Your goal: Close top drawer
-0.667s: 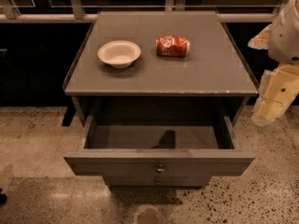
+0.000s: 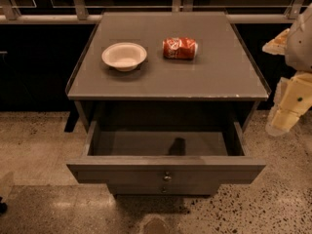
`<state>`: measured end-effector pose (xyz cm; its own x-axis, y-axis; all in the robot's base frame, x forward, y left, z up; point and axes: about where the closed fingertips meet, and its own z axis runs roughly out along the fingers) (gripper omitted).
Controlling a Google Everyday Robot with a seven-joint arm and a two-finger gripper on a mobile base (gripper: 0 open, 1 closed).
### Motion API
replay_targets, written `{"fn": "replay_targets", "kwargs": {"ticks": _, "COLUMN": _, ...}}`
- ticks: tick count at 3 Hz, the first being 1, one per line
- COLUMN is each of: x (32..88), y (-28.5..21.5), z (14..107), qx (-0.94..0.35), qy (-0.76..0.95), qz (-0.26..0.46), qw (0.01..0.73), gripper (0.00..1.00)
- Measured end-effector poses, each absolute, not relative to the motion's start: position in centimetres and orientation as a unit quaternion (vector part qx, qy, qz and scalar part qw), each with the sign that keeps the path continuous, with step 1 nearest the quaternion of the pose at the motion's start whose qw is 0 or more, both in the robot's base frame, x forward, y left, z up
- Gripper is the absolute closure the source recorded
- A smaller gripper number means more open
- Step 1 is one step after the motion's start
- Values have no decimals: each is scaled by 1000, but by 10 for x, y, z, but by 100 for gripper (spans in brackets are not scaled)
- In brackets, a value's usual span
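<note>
The top drawer (image 2: 165, 171) of the grey cabinet (image 2: 168, 77) stands pulled far out toward me. Its flat front carries a small round metal knob (image 2: 167, 177), and its inside (image 2: 146, 143) looks empty apart from a dark shadow. My gripper (image 2: 287, 108), a cream-coloured piece at the right edge of the camera view, hangs beside the cabinet's right side, well above the open drawer. It is apart from the drawer and touches nothing.
A white bowl (image 2: 124, 55) and a crushed red can (image 2: 180, 48) lie on the cabinet top. A lower drawer's knob (image 2: 164, 189) shows under the open drawer front. A railing (image 2: 146, 18) runs behind the cabinet. Speckled floor (image 2: 44, 150) lies around it.
My arm at the right edge has shifted slightly. The drawer, bowl and can have not moved.
</note>
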<state>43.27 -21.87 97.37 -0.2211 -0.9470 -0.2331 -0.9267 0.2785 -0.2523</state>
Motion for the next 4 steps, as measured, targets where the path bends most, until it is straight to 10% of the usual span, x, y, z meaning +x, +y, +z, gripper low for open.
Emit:
{"fn": "replay_targets", "kwargs": {"ticks": 2, "x": 385, "y": -248, "z": 895, "qx": -543, "qy": 798, "qz": 42, "qw": 260, "gripper": 0}}
{"fn": "replay_targets", "kwargs": {"ticks": 4, "x": 381, "y": -247, "z": 890, "qx": -528, "qy": 801, "qz": 52, "qw": 277, "gripper": 42}}
